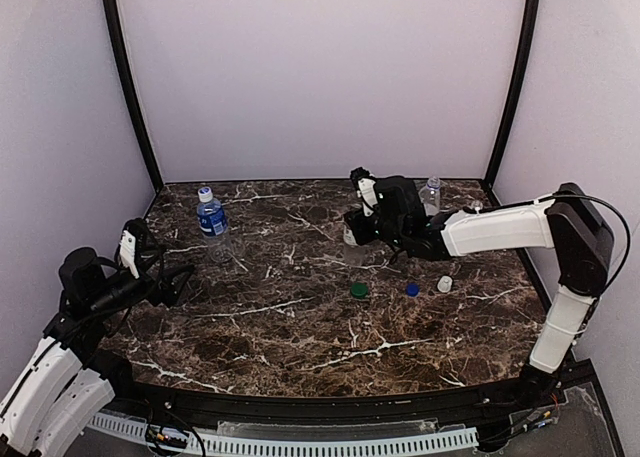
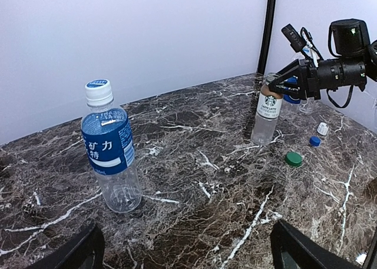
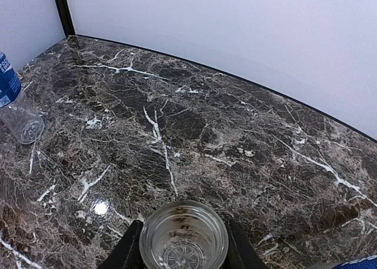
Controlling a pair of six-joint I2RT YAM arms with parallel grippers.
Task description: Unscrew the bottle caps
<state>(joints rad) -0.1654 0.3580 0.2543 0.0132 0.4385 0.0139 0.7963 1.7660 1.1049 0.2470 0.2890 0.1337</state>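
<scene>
A blue-labelled bottle (image 1: 211, 225) stands at the back left with its white, blue-topped cap (image 1: 205, 193) on; it also shows in the left wrist view (image 2: 110, 154). My right gripper (image 1: 355, 232) is shut on the neck of the short bottle (image 2: 268, 113), which stands on the table. Its open mouth (image 3: 184, 236) sits between my fingers (image 3: 125, 252) with no cap on it. A green cap (image 1: 359, 290), a blue cap (image 1: 412, 289) and a white cap (image 1: 445, 284) lie loose on the table. My left gripper (image 1: 175, 277) is open and empty, raised at the left.
A clear bottle (image 1: 431, 195) stands at the back behind the right arm. Another bottle with a blue band (image 2: 291, 96) is partly hidden behind the right gripper. The marble table (image 1: 300, 347) is walled at the back and sides.
</scene>
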